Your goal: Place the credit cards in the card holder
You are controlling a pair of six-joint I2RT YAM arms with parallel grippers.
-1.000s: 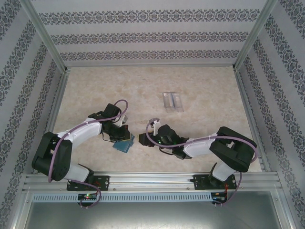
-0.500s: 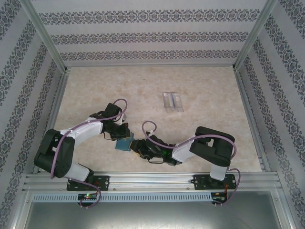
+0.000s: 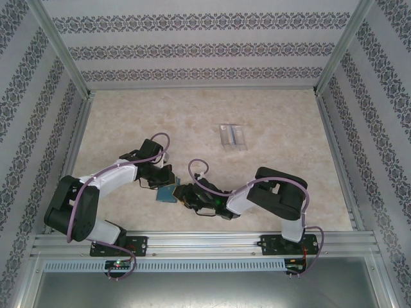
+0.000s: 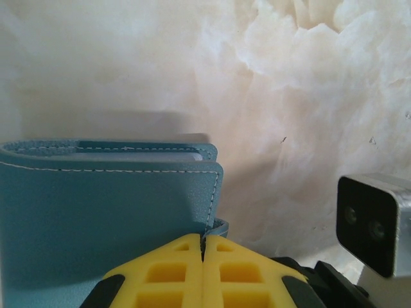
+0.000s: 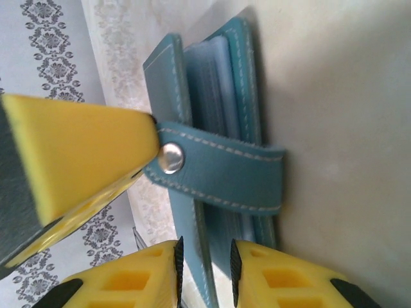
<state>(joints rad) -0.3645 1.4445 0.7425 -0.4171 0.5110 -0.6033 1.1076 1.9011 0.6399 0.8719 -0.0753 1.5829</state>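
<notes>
The small, flat teal-blue folding card holder (image 4: 109, 212) is held just above the pale marbled bench (image 3: 128, 122), near its front edge and between the two arms. The left gripper (image 4: 202, 256) has its yellow fingers pressed together on the end of the teal closing strap (image 5: 225, 176), right beside the round metal snap (image 5: 171, 157). The right gripper (image 5: 204, 276) stands with narrow jaws on both sides of one cover's edge; if it really pinches the cover, I cannot tell.

Between the covers I see the holder's own pale, bluish-white plastic sleeves, and I judge the credit cards are still to be put in. The strap goes around the open side, and it looks like it has yet to be opened. The clear plastic stand (image 3: 232, 136) lies well apart, further back on the bench.
</notes>
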